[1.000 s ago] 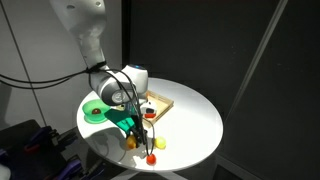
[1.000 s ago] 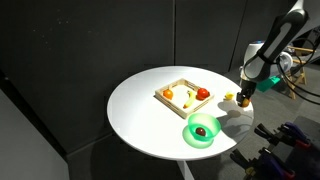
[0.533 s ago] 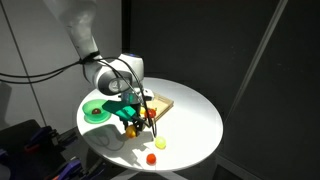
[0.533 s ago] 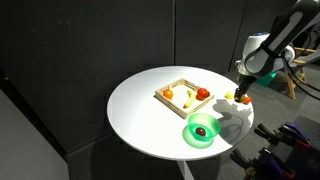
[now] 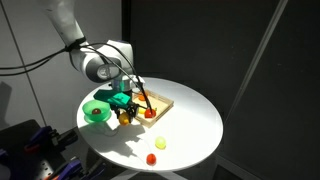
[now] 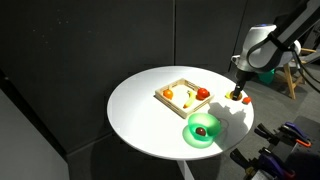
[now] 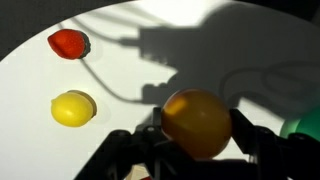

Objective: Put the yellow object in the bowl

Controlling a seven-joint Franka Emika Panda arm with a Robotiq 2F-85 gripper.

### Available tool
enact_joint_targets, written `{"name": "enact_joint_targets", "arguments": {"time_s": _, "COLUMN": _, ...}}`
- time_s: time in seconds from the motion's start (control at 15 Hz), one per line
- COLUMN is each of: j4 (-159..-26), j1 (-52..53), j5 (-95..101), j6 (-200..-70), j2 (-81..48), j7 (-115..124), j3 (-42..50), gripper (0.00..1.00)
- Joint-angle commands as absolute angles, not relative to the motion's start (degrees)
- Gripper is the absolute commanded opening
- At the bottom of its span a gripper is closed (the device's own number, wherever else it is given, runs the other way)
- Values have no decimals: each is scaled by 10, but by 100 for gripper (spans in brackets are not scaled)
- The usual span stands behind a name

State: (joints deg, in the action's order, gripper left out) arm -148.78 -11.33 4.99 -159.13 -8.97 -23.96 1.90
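Note:
My gripper (image 7: 197, 135) is shut on the yellow object (image 7: 197, 122), a round orange-yellow lump held between both fingers above the white table. In one exterior view the gripper (image 5: 126, 112) (image 6: 243, 96) hangs just beside the green bowl (image 5: 96, 111) (image 6: 203, 129). The bowl's rim shows at the right edge of the wrist view (image 7: 306, 127). A dark red thing lies inside the bowl in an exterior view (image 6: 201, 130).
A second yellow lump (image 7: 73, 108) (image 5: 160, 144) and a small red ball (image 7: 68, 43) (image 5: 151, 158) lie on the round white table (image 5: 195, 120). A square wooden tray (image 5: 158, 104) (image 6: 186, 96) with small fruits stands next to the bowl.
The gripper has risen with the yellow object and moved away from the second lump and red ball, toward the green bowl.

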Motion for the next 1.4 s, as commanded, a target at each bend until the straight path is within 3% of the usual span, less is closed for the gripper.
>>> {"name": "enact_joint_targets", "arguments": {"time_s": 0.0, "j4": -1500, "j1": -98, "j5": 23, "j6": -1550, "j2": -52, "j7": -238, "j3": 13, "gripper": 42}}
{"name": "enact_joint_targets", "arguments": {"time_s": 1.13, "j4": -1482, "j1": -12, "j5": 20, "j6": -1525, "j2": -63, "j7": -45, "j3": 10, "gripper": 42}}
{"name": "enact_joint_targets", "arguments": {"time_s": 1.2, "j4": -1482, "j1": -12, "j5": 20, "j6": -1525, "j2": -63, "j7": -44, "j3": 10, "gripper": 67}}
{"name": "enact_joint_targets", "arguments": {"time_s": 1.33, "j4": -1483, "j1": -12, "j5": 20, "j6": -1525, "j2": -64, "j7": -44, "j3": 10, "gripper": 67}}
